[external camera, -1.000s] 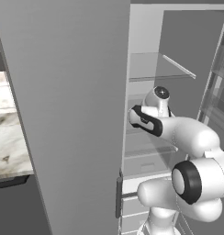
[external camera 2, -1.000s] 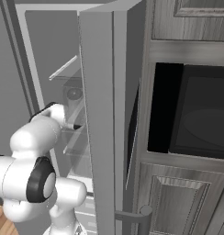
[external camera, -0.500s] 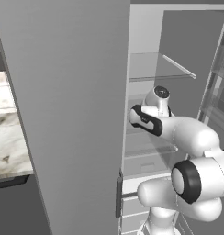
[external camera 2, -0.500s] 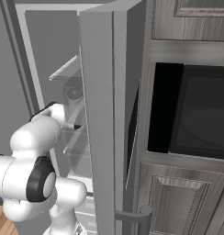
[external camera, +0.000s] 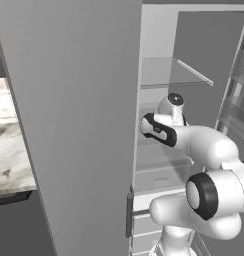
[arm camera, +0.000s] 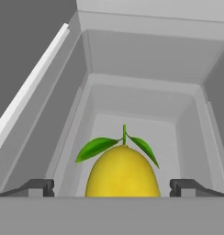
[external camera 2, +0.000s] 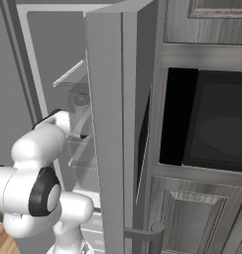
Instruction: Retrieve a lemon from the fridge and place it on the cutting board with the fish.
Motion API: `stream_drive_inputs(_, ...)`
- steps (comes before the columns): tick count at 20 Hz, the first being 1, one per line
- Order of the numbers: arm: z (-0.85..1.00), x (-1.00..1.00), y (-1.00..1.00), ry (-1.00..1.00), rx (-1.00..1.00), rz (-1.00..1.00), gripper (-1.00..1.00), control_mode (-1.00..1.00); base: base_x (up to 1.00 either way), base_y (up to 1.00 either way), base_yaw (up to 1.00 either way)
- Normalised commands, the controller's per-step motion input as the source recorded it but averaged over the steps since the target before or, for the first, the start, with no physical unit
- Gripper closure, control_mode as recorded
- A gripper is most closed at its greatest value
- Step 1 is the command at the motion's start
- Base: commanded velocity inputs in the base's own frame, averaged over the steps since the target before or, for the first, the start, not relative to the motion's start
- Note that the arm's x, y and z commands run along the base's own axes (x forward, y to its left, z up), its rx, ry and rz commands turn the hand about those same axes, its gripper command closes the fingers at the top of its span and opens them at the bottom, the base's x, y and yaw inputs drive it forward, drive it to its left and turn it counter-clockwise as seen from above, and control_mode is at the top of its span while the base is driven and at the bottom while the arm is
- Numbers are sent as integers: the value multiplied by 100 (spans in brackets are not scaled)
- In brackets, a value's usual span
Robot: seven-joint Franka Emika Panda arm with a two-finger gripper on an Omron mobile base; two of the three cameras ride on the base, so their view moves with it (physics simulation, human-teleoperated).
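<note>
The hand view looks into a pale compartment of the fridge (arm camera: 146,59), where the lemon (arm camera: 122,172), bright yellow with two green leaves on its stem, sits on the floor. My gripper (arm camera: 112,187) is open, its two dark fingertips (arm camera: 38,187) standing apart on either side of the lemon without touching it. From the base cameras, my white arm reaches into the open fridge (external camera: 194,45) below a glass shelf (external camera: 171,75); the hand is behind the door (external camera: 79,115). The cutting board and the fish are out of view.
The fridge's left door (external camera 2: 110,129) stands open beside the arm. A dark built-in oven (external camera 2: 212,124) and panelled cabinets (external camera 2: 192,218) lie to the right. A marble counter (external camera: 9,150) is at the left. Pale drawers (external camera: 159,182) sit under the arm.
</note>
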Motion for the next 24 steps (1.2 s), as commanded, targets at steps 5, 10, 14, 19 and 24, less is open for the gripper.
stream_drive_inputs(5, -14, 0, 0, 4, 0, 0, -100, -100, 0, 0, 0)
stream_drive_inputs(10, -7, 0, 0, 0, 0, 0, -100, -100, 0, 0, 0)
stream_drive_inputs(14, -2, 1, 0, 0, 0, 0, -100, -100, 0, 0, 0)
stream_drive_inputs(19, 0, 0, 0, 0, 0, 0, -100, -100, 0, 0, 0)
stream_drive_inputs(24, 0, 0, 0, 0, 0, 0, -100, -100, 0, 0, 0)
